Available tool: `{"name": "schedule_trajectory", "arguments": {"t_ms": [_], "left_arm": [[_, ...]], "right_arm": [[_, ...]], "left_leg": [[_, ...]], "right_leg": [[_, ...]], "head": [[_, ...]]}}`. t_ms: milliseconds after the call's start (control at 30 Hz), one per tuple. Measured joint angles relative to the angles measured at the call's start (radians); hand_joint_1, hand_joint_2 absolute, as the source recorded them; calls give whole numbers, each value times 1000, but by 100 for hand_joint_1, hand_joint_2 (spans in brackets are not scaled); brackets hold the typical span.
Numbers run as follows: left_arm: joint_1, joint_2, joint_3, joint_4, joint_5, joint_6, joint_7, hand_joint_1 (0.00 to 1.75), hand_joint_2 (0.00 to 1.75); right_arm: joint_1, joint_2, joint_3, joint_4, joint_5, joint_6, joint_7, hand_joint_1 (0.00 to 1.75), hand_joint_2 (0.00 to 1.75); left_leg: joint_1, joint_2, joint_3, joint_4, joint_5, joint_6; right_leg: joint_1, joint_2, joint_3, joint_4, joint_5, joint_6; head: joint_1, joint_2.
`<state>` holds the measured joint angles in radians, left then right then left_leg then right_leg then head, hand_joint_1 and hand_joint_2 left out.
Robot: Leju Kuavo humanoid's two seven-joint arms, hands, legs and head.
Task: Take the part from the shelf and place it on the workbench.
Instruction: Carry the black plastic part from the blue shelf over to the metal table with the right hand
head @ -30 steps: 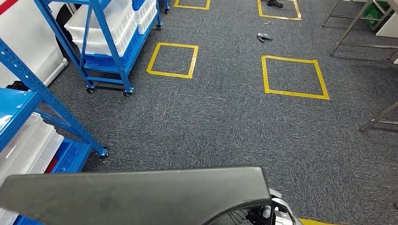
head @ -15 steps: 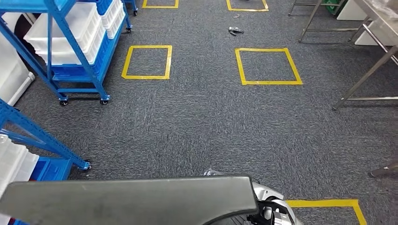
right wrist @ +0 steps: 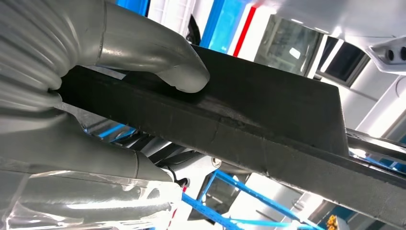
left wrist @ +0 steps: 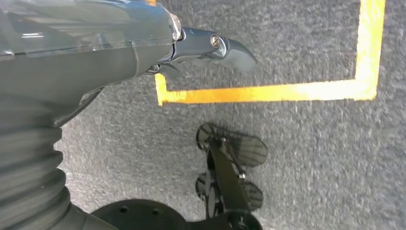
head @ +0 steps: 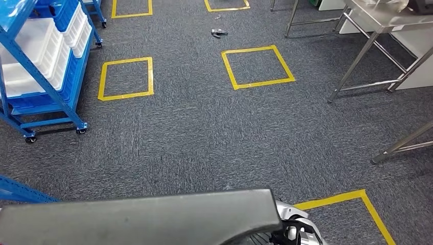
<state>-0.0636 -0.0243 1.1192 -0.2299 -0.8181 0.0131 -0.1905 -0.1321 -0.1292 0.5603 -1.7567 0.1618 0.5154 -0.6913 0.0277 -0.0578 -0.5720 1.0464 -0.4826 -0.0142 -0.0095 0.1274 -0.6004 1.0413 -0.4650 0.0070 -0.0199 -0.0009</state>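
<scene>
A long dark grey part (head: 143, 217) spans the bottom of the head view, carried low in front of my body. In the right wrist view my right hand (right wrist: 91, 91) grips this part (right wrist: 268, 110) at one end, its thumb (right wrist: 179, 72) pressed on the flat face and the other fingers below. My left hand (left wrist: 143, 48) hangs over the carpet with a dark finger (left wrist: 225, 48) stretched out and nothing in it. The steel workbench (head: 380, 18) stands at the far right. The blue shelf (head: 48, 76) with white bins stands at the left.
Grey carpet carries yellow taped squares (head: 258, 66), (head: 126, 77) and a tape corner (head: 357, 204) near my feet. A small dark object (head: 218, 33) lies on the floor far ahead. Steel table legs (head: 403, 145) reach in at the right. A blue frame (head: 20, 191) sits low left.
The camera has swung to the right: the blue shelves have slid to the left edge and the steel workbench has come into view. The part stays in my right hand.
</scene>
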Motion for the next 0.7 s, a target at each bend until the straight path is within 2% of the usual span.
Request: {"name": "schedule_trajectory", "arguments": {"t_ms": [33, 100, 133, 167, 200, 233, 267, 300, 333, 367, 400, 433, 467, 533, 567, 600, 667, 700], "left_arm": [[-2, -1, 0, 0, -1, 1, 1, 0, 175], [-5, -2, 0, -1, -2, 1, 3, 0, 175], [-5, -2, 1, -1, -2, 1, 4, 0, 175], [-4, -2, 1, -1, -2, 1, 5, 0, 175], [-2, -2, 1, -1, -2, 1, 6, 0, 175], [-2, -2, 1, -1, -2, 2, 7, 0, 175], [-2, -2, 1, -1, -2, 2, 7, 0, 175], [-3, -2, 1, -1, -2, 2, 7, 0, 175], [-4, -2, 1, -1, -2, 2, 8, 0, 175], [-5, -4, 1, -1, -2, 2, 8, 0, 175], [-6, -5, 1, -1, -2, 2, 8, 0, 175], [-6, -5, 1, -1, -3, 2, 8, 0, 175], [-7, -6, 1, -1, -3, 2, 8, 0, 175], [-10, -7, 1, -1, -3, 2, 8, 0, 175], [-11, -7, 1, -1, -3, 2, 8, 0, 175], [-12, -7, 1, -1, -3, 3, 8, 0, 175], [-11, -8, 1, -1, -6, 6, 9, 0, 175], [-9, -8, 1, -1, -7, 9, 10, 0, 175]], "right_arm": [[0, 0, 0, 0, -5, 4, 0, 162, 175], [-4, 2, -1, -1, -13, 10, 0, 162, 175], [-7, 3, -1, -2, -16, 11, 0, 162, 175], [-9, 5, -1, -2, -19, 12, 0, 162, 175], [-10, 7, -1, -2, -21, 13, 0, 162, 175], [-10, 8, -1, -2, -24, 14, 0, 162, 175], [-10, 9, -1, -2, -26, 16, 0, 162, 175], [-10, 10, -1, -2, -28, 18, 0, 162, 175], [-11, 11, -2, -2, -29, 20, 0, 162, 175], [-13, 12, -2, -2, -30, 22, 0, 162, 175], [-16, 13, -2, -2, -30, 23, 0, 162, 175], [-18, 15, -3, -2, -31, 24, 0, 162, 175], [-20, 16, -4, -3, -32, 25, 0, 162, 175], [-21, 17, -6, -3, -33, 25, 0, 162, 175], [-20, 17, -7, -4, -33, 25, 0, 162, 175], [-22, 19, -7, -4, -34, 25, 0, 162, 175], [-23, 22, -7, -5, -35, 27, 0, 162, 175], [-23, 24, -7, -4, -35, 28, 0, 162, 175]], "left_leg": [[0, 11, 2, -4, 2, 7], [1, 33, 6, -14, 7, 19], [0, 46, 8, -16, 7, 23], [-2, 58, 8, -16, 6, 26], [-5, 71, 9, -16, 4, 27], [-6, 84, 10, -16, 2, 28], [-7, 95, 11, -16, 0, 29], [-8, 106, 15, -16, -2, 28], [-8, 116, 20, -16, -5, 26], [-10, 124, 24, -17, -8, 24], [-11, 133, 28, -17, -11, 20], [-12, 142, 30, -18, -14, 16], [-13, 151, 33, -20, -16, 11], [-14, 165, 41, -24, -20, 2], [-14, 154, 41, -17, -28, -3], [-14, 134, 32, 8, -45, -6], [-13, 84, -21, 121, -103, -9], [-13, 73, -56, 188, -130, -11]], "right_leg": [[0, -4, -2, 2, -1, 5], [1, -50, -26, 49, -29, 14], [1, -83, -52, 101, -57, 18], [0, -105, -85, 165, -85, 21], [-1, -116, -117, 224, -105, 24], [-3, -120, -136, 258, -109, 25], [-3, -123, -139, 259, -96, 24], [-3, -127, -120, 220, -65, 21], [0, -139, -85, 152, -28, 15], [6, -161, -50, 85, -4, 7], [13, -179, -23, 31, 13, -1], [20, -191, -9, 1, 16, -7], [25, -192, -8, -6, 11, -12], [22, -169, -6, -16, 16, -19], [17, -158, 0, -24, 19, -23], [12, -148, 6, -33, 23, -28], [8, -126, 11, -40, 26, -34], [9, -114, 11, -39, 25, -36]], "head": [[0, 0], [6, 0], [9, 0], [11, 0], [11, 0], [12, 0], [11, 0], [12, 0], [12, 0], [12, 0], [12, 0], [11, 0], [11, 0], [11, 0], [11, 0], [10, 0], [9, 0], [8, 0]]}}
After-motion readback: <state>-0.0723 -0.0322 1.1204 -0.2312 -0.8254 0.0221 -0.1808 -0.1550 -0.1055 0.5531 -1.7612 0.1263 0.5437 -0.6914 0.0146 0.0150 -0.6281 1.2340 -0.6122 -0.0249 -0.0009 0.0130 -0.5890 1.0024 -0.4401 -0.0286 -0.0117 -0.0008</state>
